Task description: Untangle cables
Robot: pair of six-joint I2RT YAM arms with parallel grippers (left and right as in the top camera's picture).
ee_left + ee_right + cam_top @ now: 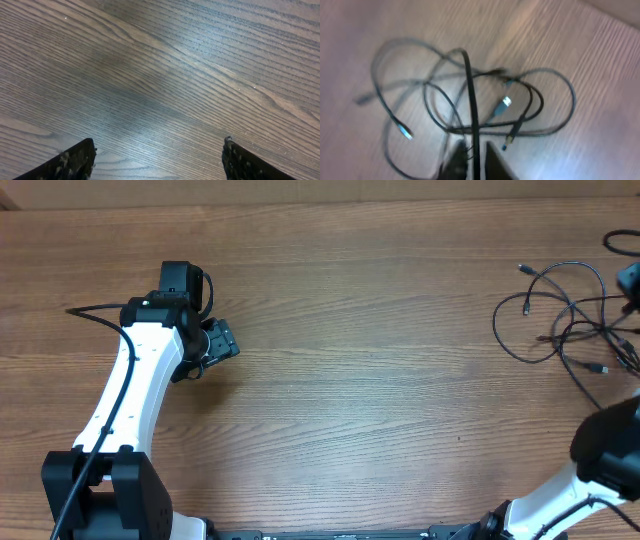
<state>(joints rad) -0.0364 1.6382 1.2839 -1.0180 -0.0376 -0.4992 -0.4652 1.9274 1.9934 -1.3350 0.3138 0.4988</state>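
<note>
**Cable Untangling: Station Status**

**1. Work surface.** The bench (380, 380) is a wood-grain top. Both arms reach in from its near edge.

**2. Task item.** The cables (565, 320) lie at the right edge of the bench, toward the far right corner. They are thin black cords in loose, overlapping loops, and several strands cross one another. Some loops run out of the overhead view at the right edge. In the right wrist view, which is blurred, the plug ends (506, 101) show bluish tips and rest on the wood among the loops.

**3. Left arm.** The left gripper (159, 145) is over the left half of the bench, well apart from the cables. Its jaws are spread wide. Only bare wood shows between the two fingers (67, 162). It holds nothing.

**4. Right arm.** The right arm (610, 450) enters at the near right corner and reaches along the right edge to the tangle. In the wrist view, the right gripper (472, 149) has its jaws pressed nearly together. They pinch one black strand of the cables. That strand rises from between the jaws and arches over the remaining loops, which stay on the bench surface.
</note>
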